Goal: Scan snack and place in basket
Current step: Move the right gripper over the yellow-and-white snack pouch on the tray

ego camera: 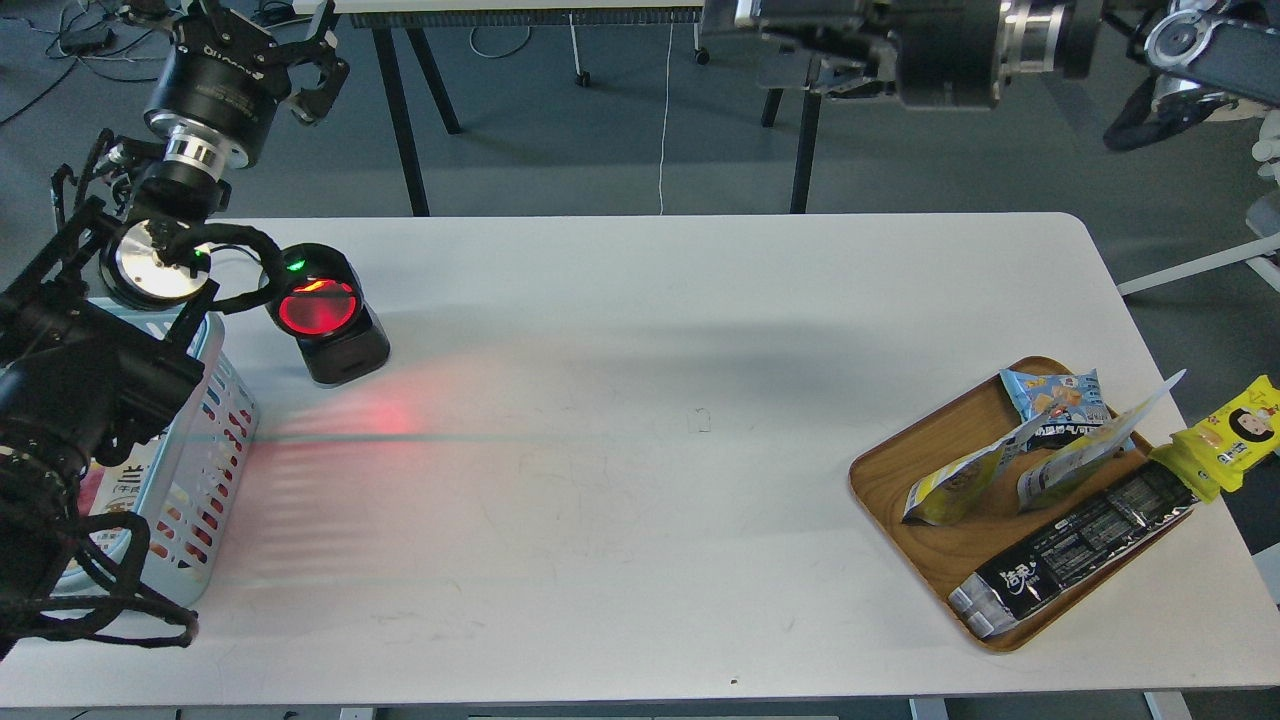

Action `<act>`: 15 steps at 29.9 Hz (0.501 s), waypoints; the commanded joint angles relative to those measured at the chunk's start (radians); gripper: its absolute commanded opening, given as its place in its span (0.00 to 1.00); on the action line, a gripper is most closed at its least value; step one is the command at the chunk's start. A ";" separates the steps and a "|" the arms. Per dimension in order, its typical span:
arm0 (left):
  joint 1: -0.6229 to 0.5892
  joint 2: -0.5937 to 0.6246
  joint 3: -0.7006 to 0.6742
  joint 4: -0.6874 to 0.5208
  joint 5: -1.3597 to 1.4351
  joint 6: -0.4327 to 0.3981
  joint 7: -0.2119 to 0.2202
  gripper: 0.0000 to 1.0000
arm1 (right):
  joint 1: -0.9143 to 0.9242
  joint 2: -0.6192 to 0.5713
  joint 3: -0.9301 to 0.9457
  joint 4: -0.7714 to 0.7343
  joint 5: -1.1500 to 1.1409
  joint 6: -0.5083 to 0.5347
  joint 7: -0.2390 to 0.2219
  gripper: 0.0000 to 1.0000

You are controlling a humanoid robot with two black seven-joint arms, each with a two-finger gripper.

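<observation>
Snack pouches (955, 488): two small yellow-bottomed stand-up pouches lie tipped over in a wooden tray (900, 445), well apart from both sets of fingers, far off to the right of the left ones and below the right ones. Which of the two is the task's own cannot be settled here; the second pouch (1075, 462) leans beside the first, print too small to read.

Basket (205, 440): light blue, slotted sides, at the tabletop's left edge, below the left fingers and largely hidden by the left arm. Some packets show through its slots and over its rim; whether they are snacks of the same kind cannot be told.

Scanner (322, 312): black, red window lit, green lamp on, casting red light over the tabletop (640, 420). It stands just right of the basket, below and right of the left fingers.

Left fingers (305, 70): raised above the far-left corner, spread apart, holding nothing.

Right fingers (795, 55): at the top edge, seen dark and end-on; cannot tell whether spread or closed, and nothing visibly held.

Progress, as judged: no pouch is in hand, so for this item pick-up, scan and drop all remain.

Other stock: light-blue cracker packet (1055, 392) at the tray's far side; long black packet (1075, 550) across its near edge; yellow packet (1225, 440) overhanging the tray's right rim.

Obstructions: the neighbouring packets crowd the pouches; the tabletop between tray and scanner carries nothing.
</observation>
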 commanded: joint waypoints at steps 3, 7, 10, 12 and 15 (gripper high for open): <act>-0.001 -0.014 0.001 0.000 0.002 0.000 0.000 1.00 | 0.152 -0.007 -0.137 0.224 -0.231 -0.077 0.000 0.98; 0.001 -0.017 0.001 0.000 0.002 0.000 0.000 1.00 | 0.232 -0.011 -0.251 0.365 -0.403 -0.140 0.000 0.98; 0.001 -0.015 0.001 0.000 0.002 0.000 0.000 1.00 | 0.264 -0.027 -0.311 0.463 -0.523 -0.163 0.000 0.97; 0.002 -0.012 0.001 0.002 0.003 0.000 0.000 1.00 | 0.272 -0.042 -0.337 0.483 -0.604 -0.163 0.000 0.97; 0.002 -0.007 0.001 0.002 0.003 0.000 0.000 1.00 | 0.272 -0.045 -0.387 0.483 -0.747 -0.164 0.000 0.96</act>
